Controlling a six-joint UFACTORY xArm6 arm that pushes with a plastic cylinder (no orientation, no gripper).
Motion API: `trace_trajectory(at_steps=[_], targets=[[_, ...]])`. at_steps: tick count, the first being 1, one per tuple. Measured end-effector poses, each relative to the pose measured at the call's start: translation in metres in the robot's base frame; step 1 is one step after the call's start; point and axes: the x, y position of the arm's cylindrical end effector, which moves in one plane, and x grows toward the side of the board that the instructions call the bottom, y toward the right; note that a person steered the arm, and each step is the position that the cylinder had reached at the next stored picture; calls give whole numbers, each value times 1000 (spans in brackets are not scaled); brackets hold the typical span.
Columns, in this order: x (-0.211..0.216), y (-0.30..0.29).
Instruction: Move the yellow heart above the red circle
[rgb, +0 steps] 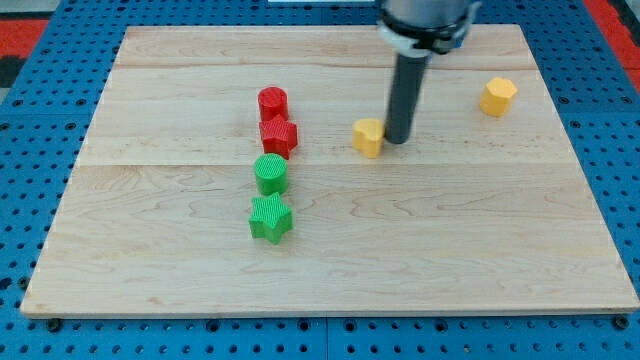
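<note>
The yellow heart (368, 137) lies near the board's middle, right of the red blocks. My tip (396, 140) is at the heart's right side, touching or nearly touching it. The red circle (272, 102) stands at the upper left of the block column, left of the heart and slightly higher in the view. Directly below the red circle is a red star-like block (279, 136).
A green circle (270, 173) and a green star (270, 218) continue the column below the red blocks. A yellow hexagon (497, 96) sits at the upper right. The wooden board (330, 270) lies on a blue pegboard surface.
</note>
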Motion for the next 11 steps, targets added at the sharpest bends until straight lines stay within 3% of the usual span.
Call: trace_trajectory(at_steps=[1, 3, 4, 6, 7, 8, 9, 10, 11], targets=[[26, -18], [-41, -51], [-15, -37], [-80, -61], [-91, -70], [-114, -12], [-132, -20], [-129, -88], [-130, -121]])
